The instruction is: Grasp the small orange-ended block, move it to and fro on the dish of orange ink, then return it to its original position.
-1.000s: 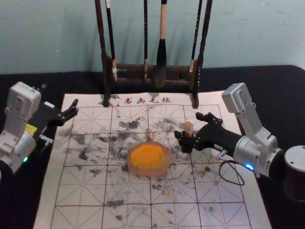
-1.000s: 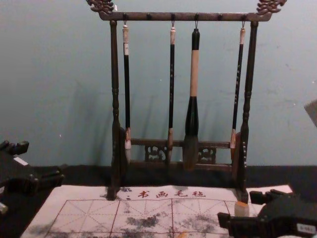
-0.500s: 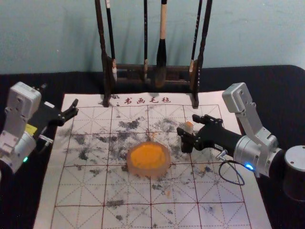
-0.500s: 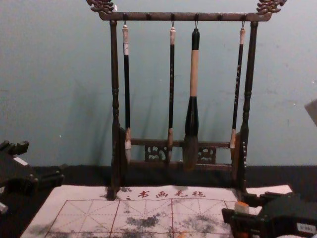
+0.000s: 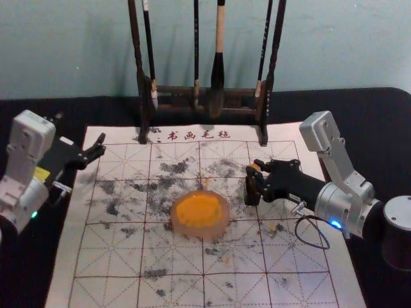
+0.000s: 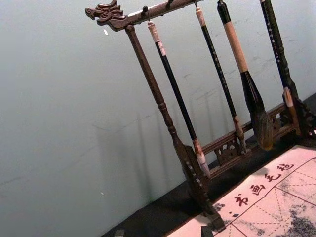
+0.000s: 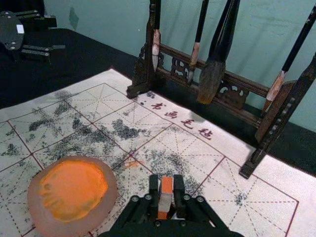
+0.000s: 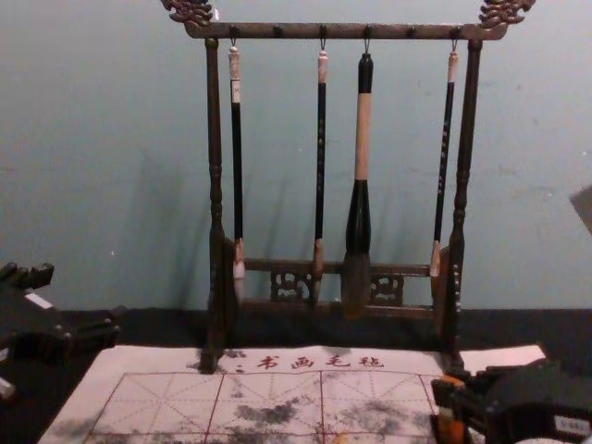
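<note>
Fingers (image 7: 152,190) pressed in from both sides, and we have the right end effector (image 5: 255,173) pinching the small block (image 7: 166,200)! In the right wrist view we see it caught between the tips, orange at both ends, pale through the middle; from the chest view it stands upright in that grip. Whether its foot touches the sheet, we cannot tell.

Moving out, we find the dish (image 5: 223,228) near the block, to its left and a little closer to us, with orange ink (image 5: 199,210) spread across its middle. Block and dish are apart. Beneath the dish lies the white sheet (image 5: 96,282), ruled with a red grid, smudged with dark marks and lettered in red characters (image 5: 199,135) along its far edge.

Over on our left, the left end effector (image 5: 99,147) is parked by the sheet's far left corner, spread wide and holding nothing. Around the sheet we get the black-covered tabletop (image 5: 334,115). Behind it all rises the dark wooden rack (image 8: 347,31), four brushes (image 8: 236,157) hanging from its bar, one far thicker than the others, against a blue-green wall (image 8: 111,139).
</note>
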You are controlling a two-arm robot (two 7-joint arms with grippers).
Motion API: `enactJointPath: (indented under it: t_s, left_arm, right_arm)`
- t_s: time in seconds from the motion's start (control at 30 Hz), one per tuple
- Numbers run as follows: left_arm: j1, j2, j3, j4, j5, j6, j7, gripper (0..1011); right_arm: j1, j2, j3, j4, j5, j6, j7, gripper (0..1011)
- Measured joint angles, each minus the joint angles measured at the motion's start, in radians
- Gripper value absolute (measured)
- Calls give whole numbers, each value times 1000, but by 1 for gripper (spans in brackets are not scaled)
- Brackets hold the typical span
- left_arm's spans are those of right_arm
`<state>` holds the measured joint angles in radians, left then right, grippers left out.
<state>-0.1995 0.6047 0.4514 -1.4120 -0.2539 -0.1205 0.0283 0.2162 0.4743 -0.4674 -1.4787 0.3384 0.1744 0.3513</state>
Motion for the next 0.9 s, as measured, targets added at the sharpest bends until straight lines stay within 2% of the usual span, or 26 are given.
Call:
enactJointPath:
  t_s: [0.03,0.07,0.13,0.63,0.9]
  left_arm:
    - [0,0,0,0,0,0,0,1001]
    - [0,0,0,0,0,0,0,1001]
    - [0,0,0,0,0,0,0,1001]
    - [0,0,0,0,0,0,0,1001]
    - [0,0,0,0,0,0,0,1001]
  right_arm:
    - [0,0,0,0,0,0,0,214]
    - [0,0,0,0,0,0,0,153]
    - [0,0,0,0,0,0,0,133]
    - [0,0,0,0,0,0,0,130]
    - [-19,-18,38,-13,10,6,17,129]
